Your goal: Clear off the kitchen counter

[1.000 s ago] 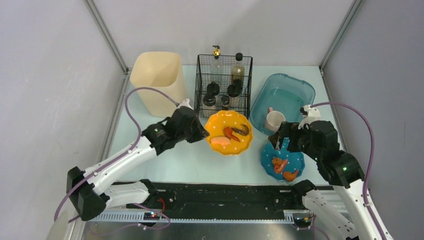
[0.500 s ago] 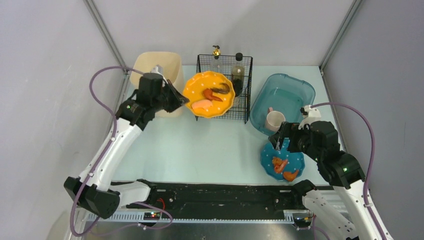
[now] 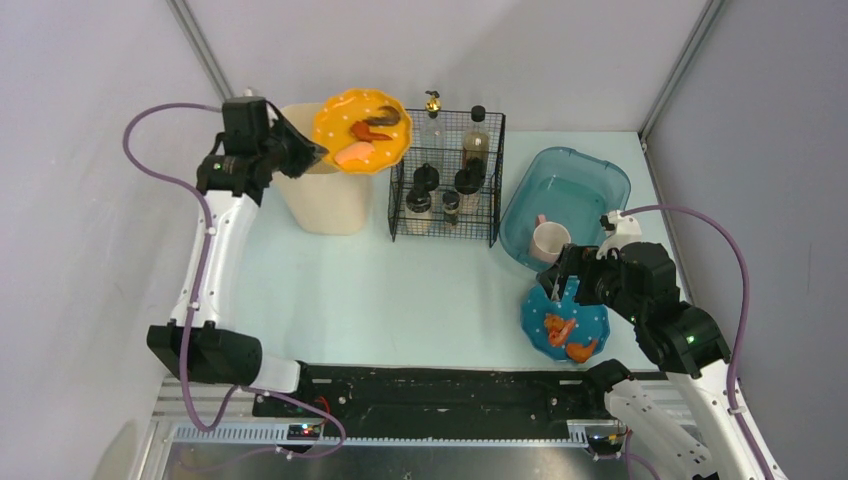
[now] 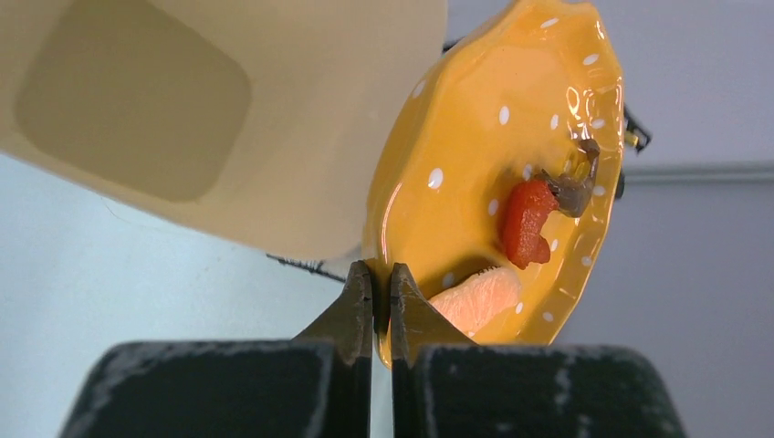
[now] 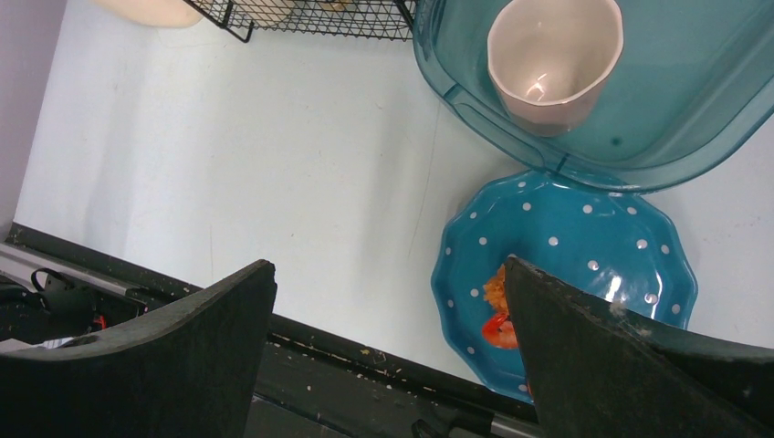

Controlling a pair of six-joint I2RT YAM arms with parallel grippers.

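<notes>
The left hand (image 4: 381,297) pinches the rim of the orange plate (image 4: 475,173) high above the pale bench (image 3: 400,300), maybe not quite over the cream bin (image 3: 322,200), so move it across and tip slowly till the food (image 4: 525,219) slides in; the right hand (image 5: 388,274) hangs wide open

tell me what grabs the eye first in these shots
The orange plate, food scraps on it, raised and tilted by the mouth of the cream bin at far left, its rim pinched by the left fingers. Next, the blue plate with food at the near right of the counter, the right fingers open above it, beside a teal tub holding a cup.
</notes>
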